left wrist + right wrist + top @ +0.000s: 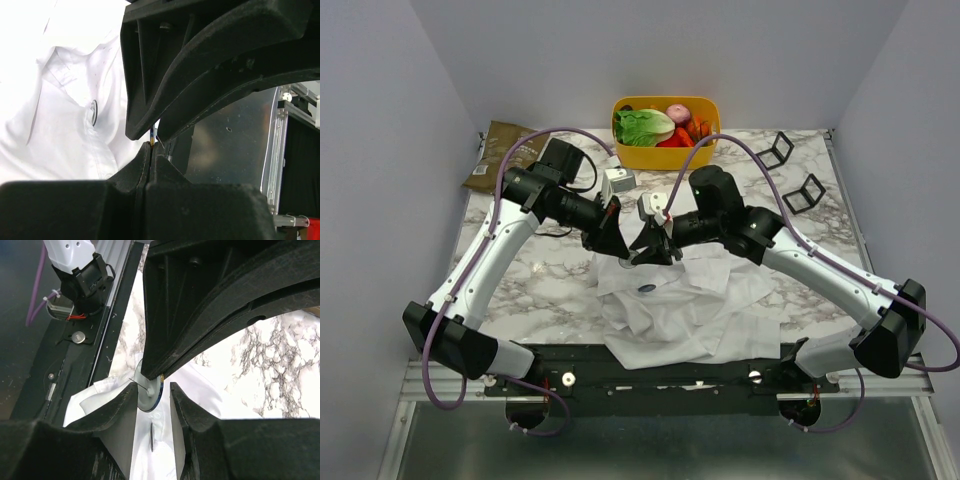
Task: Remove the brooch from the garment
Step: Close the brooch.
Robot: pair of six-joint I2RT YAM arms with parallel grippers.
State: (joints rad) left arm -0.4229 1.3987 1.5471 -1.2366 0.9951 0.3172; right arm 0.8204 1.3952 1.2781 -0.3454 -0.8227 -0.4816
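Two tools are brought tip to tip high over the garment (685,315), which is spread in wrinkles on the marble surface (550,290) at its near edge, between the arm bases. The brooch (148,396), a round disc with a blue rim, is pinched by its edge in the clenched left tool (151,149), well above the cloth. The right tool (152,385) is released, its fingers parted on either side of the disc. A small dark round piece (647,289) is seen lying on the garment nearby.

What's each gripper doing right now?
Left gripper: shut, pinching the brooch by its edge.
Right gripper: open, fingers either side of the brooch, not clamping it.
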